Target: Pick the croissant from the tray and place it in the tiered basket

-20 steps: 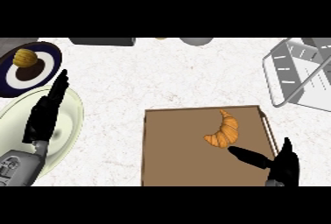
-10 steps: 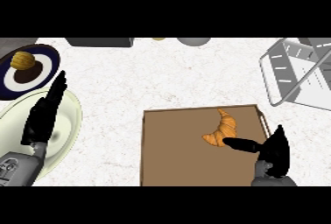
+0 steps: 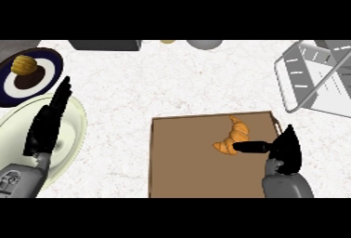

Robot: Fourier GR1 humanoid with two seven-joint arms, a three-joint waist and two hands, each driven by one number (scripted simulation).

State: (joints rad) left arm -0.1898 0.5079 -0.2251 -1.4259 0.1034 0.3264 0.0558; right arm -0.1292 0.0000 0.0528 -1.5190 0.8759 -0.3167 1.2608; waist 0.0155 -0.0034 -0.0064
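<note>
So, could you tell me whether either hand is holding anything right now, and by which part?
Nothing is held. The right hand only touches the croissant at its near end; the left hand rests open.

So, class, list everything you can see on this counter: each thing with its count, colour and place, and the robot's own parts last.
Croissant: one, golden brown, upper right of the tray.
Tray: one, brown, lower centre.
Tiered basket: one, grey wire, upper right.
Dark plate: one, navy with white ring, upper left, holding a small yellow item.
Pale plate: one, cream-green, left, under the left forearm.
Grey objects at the far edge: partly cut off, unclear.
Left hand: black, straight fingers, resting left.
Right hand: black, at the croissant's lower end.
</note>
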